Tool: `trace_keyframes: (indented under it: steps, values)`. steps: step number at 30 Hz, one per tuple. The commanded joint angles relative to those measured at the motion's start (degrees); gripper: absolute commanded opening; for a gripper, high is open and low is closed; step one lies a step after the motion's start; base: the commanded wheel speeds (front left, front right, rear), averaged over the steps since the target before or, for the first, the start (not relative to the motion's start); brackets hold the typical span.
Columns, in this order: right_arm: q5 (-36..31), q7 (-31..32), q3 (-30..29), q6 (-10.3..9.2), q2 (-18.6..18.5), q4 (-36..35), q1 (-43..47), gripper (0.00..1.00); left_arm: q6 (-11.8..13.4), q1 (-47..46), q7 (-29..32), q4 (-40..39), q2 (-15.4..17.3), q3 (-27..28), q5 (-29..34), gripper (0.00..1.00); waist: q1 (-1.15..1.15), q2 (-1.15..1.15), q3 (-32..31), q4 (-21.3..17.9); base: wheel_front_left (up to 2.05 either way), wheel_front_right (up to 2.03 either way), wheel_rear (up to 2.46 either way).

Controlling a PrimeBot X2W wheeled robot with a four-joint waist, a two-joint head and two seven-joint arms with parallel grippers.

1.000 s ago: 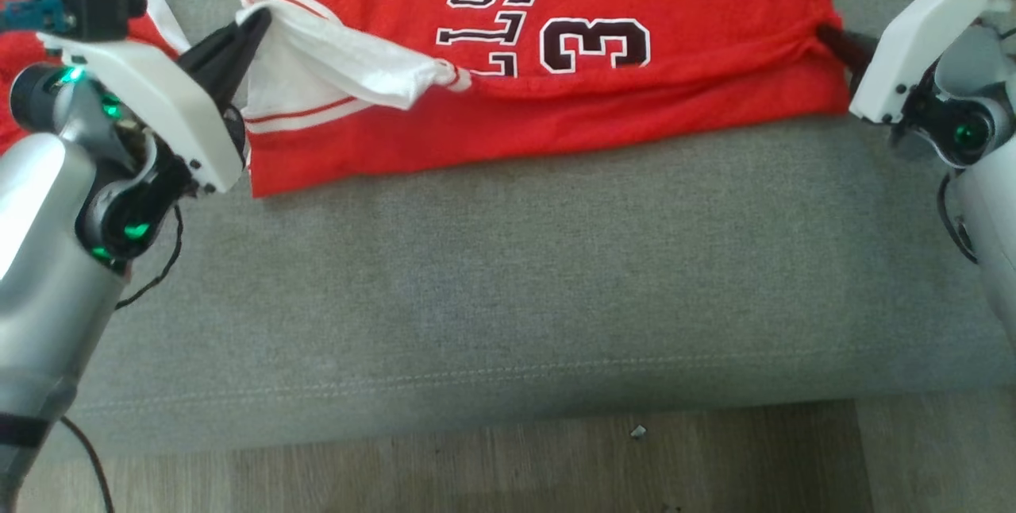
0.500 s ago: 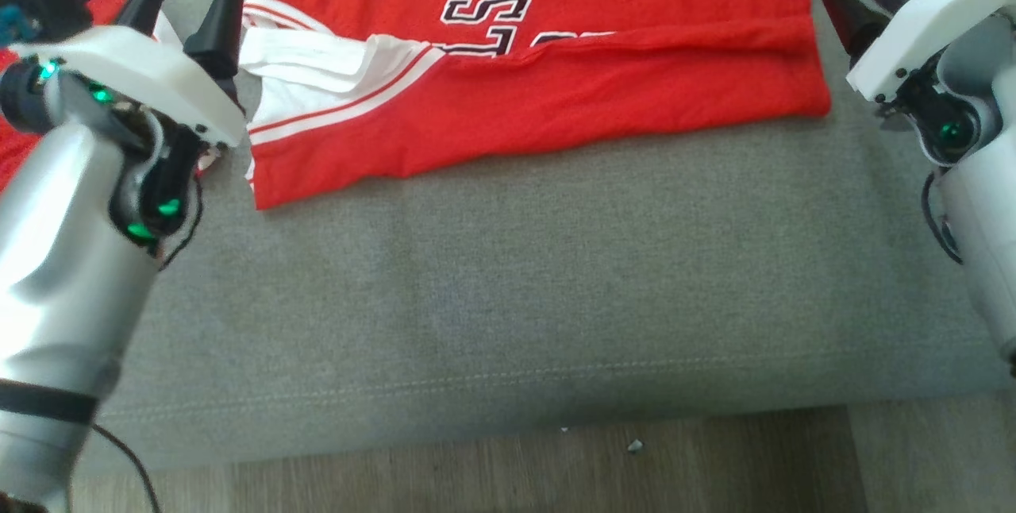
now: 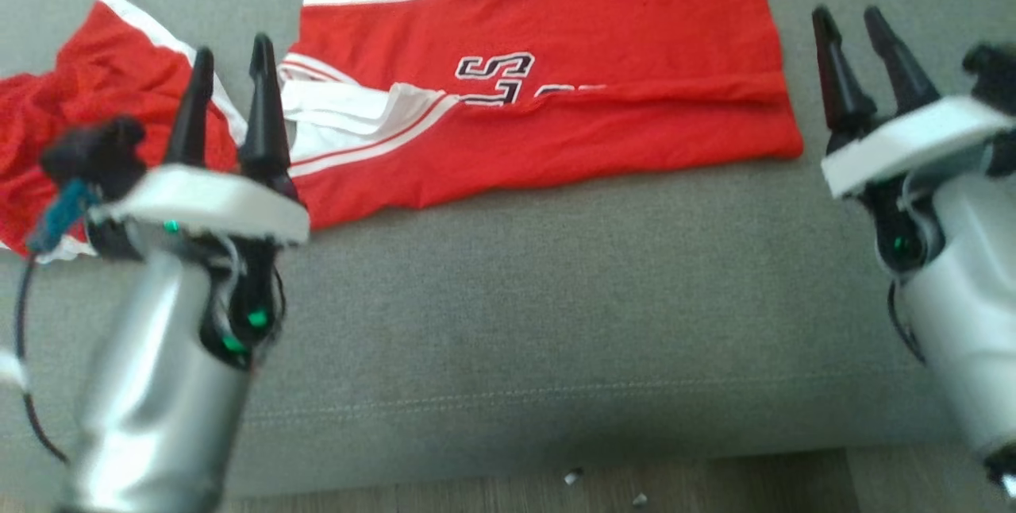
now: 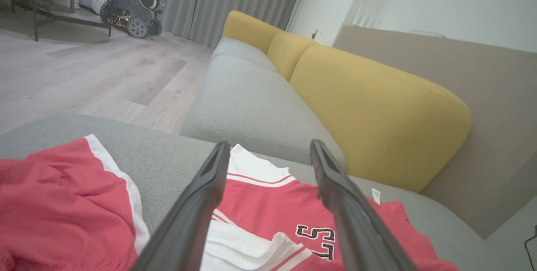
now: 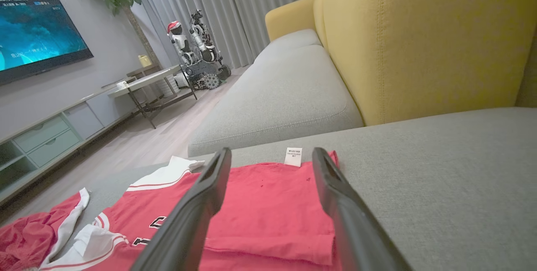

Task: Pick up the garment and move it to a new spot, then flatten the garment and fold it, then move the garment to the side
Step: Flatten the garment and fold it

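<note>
1. Head view: the red jersey point(image 3: 556, 124) lies part-folded on the grey sofa cushion point(image 3: 516, 298), long axis left-right, spanning the gap between both grippers. The left gripper point(image 3: 232, 48) has jaws spread and empty, at the jersey's left end by the white sleeve. The right gripper point(image 3: 848, 14) has jaws spread and empty, just off the right edge, apart from it. A second red garment point(image 3: 71, 124) is bunched further left.
2. Left wrist view: the jersey is ahead and below the parted fingers, nothing held.
3. Right wrist view: the jersey's right end sits ahead between the parted fingers, white label point(image 5: 293, 156) at the far edge. My read: left arm is slightly nearer, and the next grab wants one arm per end.
</note>
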Motion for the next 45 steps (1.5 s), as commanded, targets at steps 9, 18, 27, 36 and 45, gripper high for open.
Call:
trace_keyframes:
  steps: [9,18,27,36,45]
  values:
    - [-12.50,-5.25,-7.42,0.36,4.82,-5.51,10.17,1.00,-2.06,14.32,-0.68,-7.82,-7.65,11.20,14.18,1.00,0.00,0.00,-2.79,-1.17,0.00,0.00,0.00]
    - [-23.10,-5.39,-17.73,0.36,13.04,-14.54,18.41,1.00,-3.23,16.36,-0.68,-1.03,-10.40,15.42,19.49,1.00,0.00,0.00,-1.07,-4.12,0.00,0.00,0.00]
    - [-27.48,-2.25,-18.65,0.36,16.47,-20.61,20.43,1.00,0.34,10.07,-0.68,12.69,-9.55,17.77,23.24,1.00,0.00,0.00,1.04,-7.90,0.00,0.00,0.00]
    - [-27.91,-0.26,-18.17,0.36,17.06,-24.42,21.38,1.00,2.93,5.49,-0.69,23.45,-6.44,19.98,24.84,1.00,0.00,0.00,2.24,-10.20,0.00,0.00,0.00]
    - [-27.75,0.22,-18.45,0.36,17.43,-25.73,21.90,1.00,2.04,2.73,0.02,32.01,-5.81,17.63,26.03,1.00,0.00,0.00,2.60,-10.66,0.00,0.00,0.00]
